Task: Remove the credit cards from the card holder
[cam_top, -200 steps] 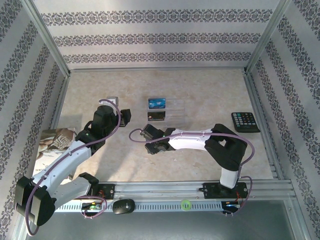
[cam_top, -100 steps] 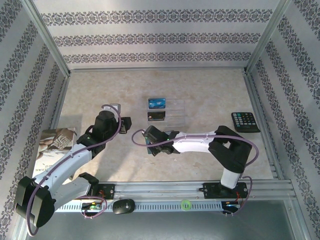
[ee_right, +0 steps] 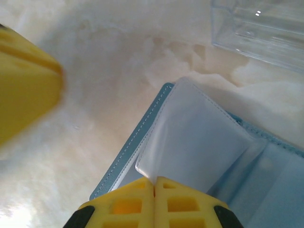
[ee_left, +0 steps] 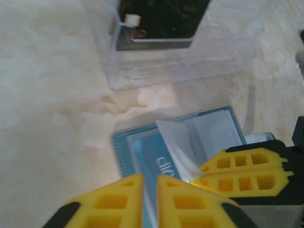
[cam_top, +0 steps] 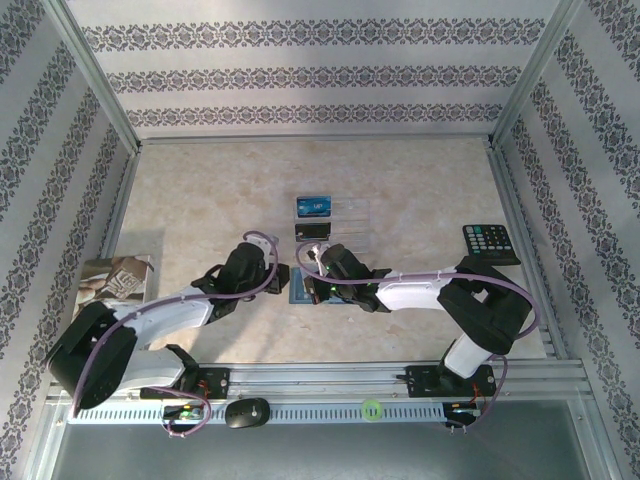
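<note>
Card holder (ee_left: 137, 156): teal-blue bi-fold wallet, open flat on beige marbled tabletop (cam_top: 420, 180) between grippers. Judged light, floppy, with slippery clear pockets; grasp by leaf edge. Left gripper (ee_left: 149, 190) fingers slightly open, closing; right gripper (ee_right: 154, 183) apparently pinching pocket leaf.

- Top view: small teal-blue bi-fold card holder (cam_top: 298, 291) is mostly covered; a sliver shows.
- Right wrist view: clear plastic tray (ee_right: 266, 28) is cut off at the top right; yellow gripper finger (ee_right: 23, 80) is blurred at the left edge.
- Left wrist view: white lettering (ee_left: 164, 164) is unreadable.
</note>
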Tool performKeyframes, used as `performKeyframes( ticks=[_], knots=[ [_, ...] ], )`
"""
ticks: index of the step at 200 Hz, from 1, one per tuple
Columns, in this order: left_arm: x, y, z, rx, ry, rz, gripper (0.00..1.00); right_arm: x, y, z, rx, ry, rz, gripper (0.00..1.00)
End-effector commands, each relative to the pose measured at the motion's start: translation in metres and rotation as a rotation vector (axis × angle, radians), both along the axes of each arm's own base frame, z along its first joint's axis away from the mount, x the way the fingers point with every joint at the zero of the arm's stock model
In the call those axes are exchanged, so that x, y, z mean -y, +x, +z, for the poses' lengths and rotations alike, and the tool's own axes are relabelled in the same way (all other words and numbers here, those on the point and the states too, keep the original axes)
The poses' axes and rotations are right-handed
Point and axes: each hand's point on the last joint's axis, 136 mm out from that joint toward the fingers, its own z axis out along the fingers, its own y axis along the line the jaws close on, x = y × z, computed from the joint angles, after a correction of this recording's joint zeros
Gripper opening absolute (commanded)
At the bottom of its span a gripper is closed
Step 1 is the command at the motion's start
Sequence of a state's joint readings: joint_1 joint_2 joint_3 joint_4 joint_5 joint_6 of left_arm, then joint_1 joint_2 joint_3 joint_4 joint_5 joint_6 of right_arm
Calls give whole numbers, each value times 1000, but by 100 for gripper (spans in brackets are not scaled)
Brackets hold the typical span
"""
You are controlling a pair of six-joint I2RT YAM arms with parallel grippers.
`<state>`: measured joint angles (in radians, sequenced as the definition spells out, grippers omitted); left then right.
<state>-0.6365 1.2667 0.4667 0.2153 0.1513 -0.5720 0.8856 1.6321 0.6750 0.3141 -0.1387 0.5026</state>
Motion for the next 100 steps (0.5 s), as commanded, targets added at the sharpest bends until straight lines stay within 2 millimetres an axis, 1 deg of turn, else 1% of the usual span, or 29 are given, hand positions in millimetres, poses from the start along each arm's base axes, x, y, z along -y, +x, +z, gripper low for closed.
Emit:
performKeyframes(
  ticks=[1,10,28,37,66,85,100],
  knots=[
    [25,5,9,30,-83,-36,7,-11,0,19,-6,123,-1,0],
    [30,4,6,23,-91,-44,5,-10,0,19,-7,126,-6,0],
    [34,2,-3,-6,-88,-46,0,-7,0,18,-5,125,-15,0],
    [35,1,-7,-23,-80,-48,0,-6,-1,18,-6,125,-18,0],
    [40,-10,-30,-110,-53,-77,0,-4,-1,16,-8,122,-25,0],
    [35,-16,-40,-161,-9,-77,0,-2,-1,14,-10,122,-33,0],
    [31,-18,-43,-180,25,-77,0,-1,-1,13,-11,120,-41,0]
  ],
)
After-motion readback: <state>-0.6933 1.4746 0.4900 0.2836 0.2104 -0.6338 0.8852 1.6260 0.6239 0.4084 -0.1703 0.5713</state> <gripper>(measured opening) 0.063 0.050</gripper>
